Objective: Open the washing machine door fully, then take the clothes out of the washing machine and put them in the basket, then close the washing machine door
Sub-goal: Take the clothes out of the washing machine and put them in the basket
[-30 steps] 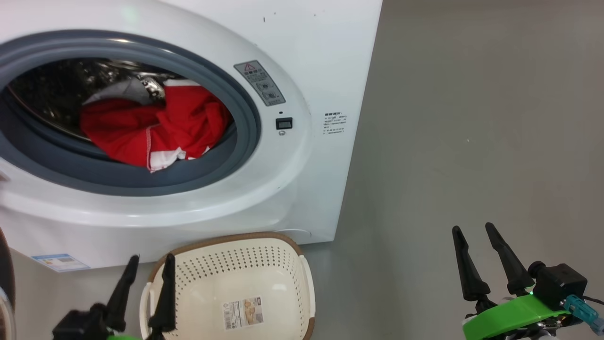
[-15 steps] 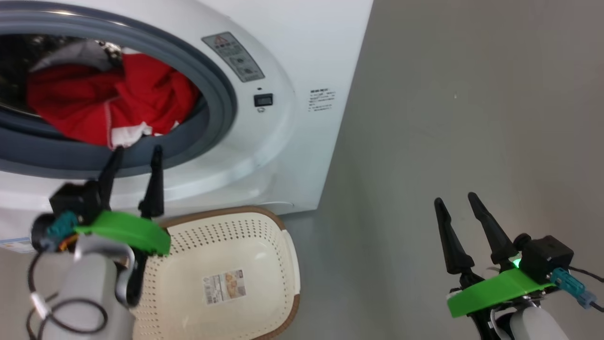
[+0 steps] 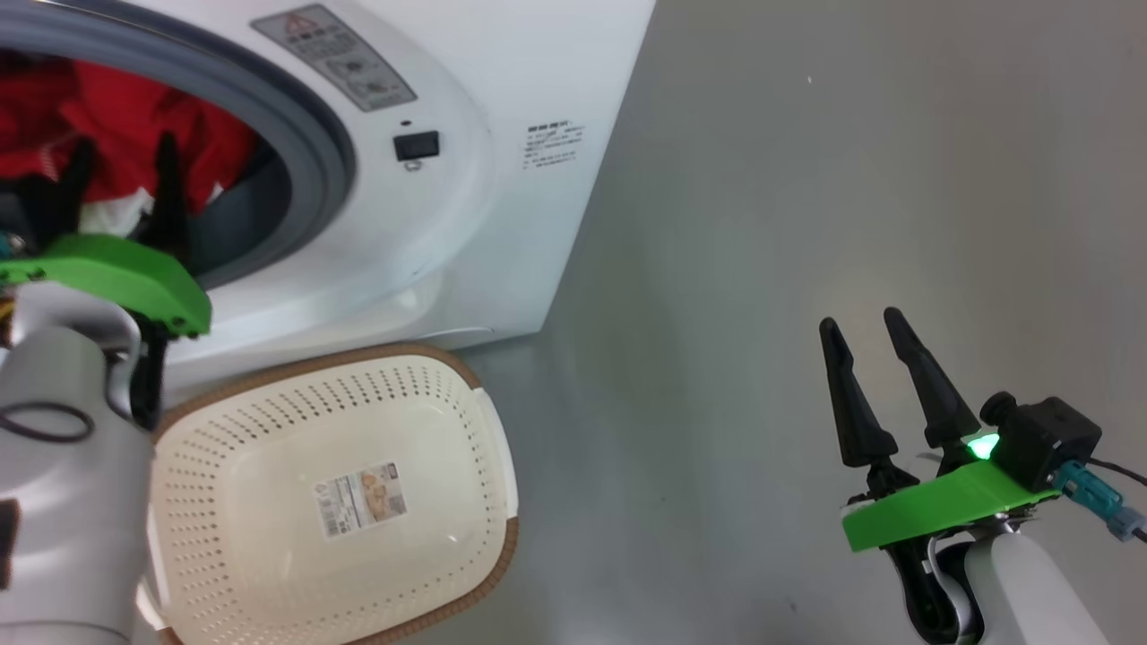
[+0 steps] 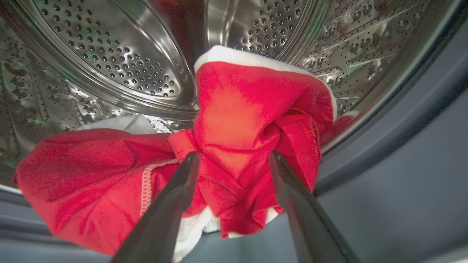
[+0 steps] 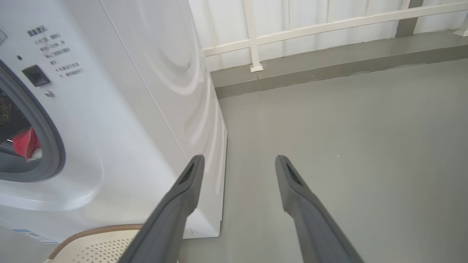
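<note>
At the far left, the left hand [image 4: 234,155] is inside the mouth of the washer [image 3: 502,72]. It is open, with its fingers spread to either side of a bunched red fold and nothing gripped. Whether the tips touch the cloth is hard to say. The clothes [image 4: 234,109] lie heaped at the front of the steel drum [image 4: 128,54], spilling onto the grey ring [image 4: 402,164]. They look soft, light and limp, so they should crumple rather than resist, trail when lifted and perhaps snag on the ring. The knot of folds between the fingers seems the best place to take hold, since thick gathered cloth is less likely to slip than a single layer. A red sheet with white stitching spreads to the left, and one pinch may not bring it along. I cannot tell how many garments there are, nor whether the pale cloth behind the red belongs to them. The underside of the heap is hidden, and the head view cuts off the left of the opening. On the floor [image 3: 806,224] just in front of the washer sits the basket [image 3: 269,421], with only a label [image 3: 358,499] in it and its far left edge partly covered by the left forearm. Well to the right, the right hand [image 3: 858,319] hangs open over the floor, holding nothing.
</note>
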Available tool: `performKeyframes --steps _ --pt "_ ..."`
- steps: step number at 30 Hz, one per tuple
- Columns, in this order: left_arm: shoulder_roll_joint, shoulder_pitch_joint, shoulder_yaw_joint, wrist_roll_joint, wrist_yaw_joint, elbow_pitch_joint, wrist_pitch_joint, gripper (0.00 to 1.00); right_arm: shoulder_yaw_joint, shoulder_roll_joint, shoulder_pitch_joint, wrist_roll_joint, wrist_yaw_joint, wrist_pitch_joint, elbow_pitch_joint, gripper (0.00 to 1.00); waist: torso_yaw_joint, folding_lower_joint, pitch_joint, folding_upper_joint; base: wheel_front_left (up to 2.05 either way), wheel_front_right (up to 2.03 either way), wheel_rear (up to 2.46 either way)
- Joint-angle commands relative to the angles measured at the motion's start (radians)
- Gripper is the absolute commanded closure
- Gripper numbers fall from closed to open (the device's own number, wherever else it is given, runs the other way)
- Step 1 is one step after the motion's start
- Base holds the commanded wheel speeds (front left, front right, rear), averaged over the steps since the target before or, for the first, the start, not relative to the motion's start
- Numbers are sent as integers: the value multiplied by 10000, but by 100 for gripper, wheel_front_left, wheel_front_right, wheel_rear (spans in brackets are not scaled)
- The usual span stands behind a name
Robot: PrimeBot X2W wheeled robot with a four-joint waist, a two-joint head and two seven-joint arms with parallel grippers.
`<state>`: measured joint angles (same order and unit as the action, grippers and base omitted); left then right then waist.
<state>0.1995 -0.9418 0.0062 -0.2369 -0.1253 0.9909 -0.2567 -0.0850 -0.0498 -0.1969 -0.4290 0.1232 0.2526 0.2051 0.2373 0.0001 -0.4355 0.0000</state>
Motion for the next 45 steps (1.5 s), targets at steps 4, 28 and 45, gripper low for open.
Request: performKeyframes --steps 4,28,45 --pt "726 -850 348 141 82 654 -51 0 -304 -6 -309 -88 75 92 -320 0 438 -1 -719 0 0 0 0" --pt "1005 -2004 -221 415 69 2482 -51 100 -451 -5 -665 -217 75 92 -413 0 438 -1 -1115 0 0 0 0" --pt "210 1294 1233 367 145 -2658 -51 100 -240 -5 -417 -13 75 92 -249 0 -226 -1 -110 0 0 0 0"
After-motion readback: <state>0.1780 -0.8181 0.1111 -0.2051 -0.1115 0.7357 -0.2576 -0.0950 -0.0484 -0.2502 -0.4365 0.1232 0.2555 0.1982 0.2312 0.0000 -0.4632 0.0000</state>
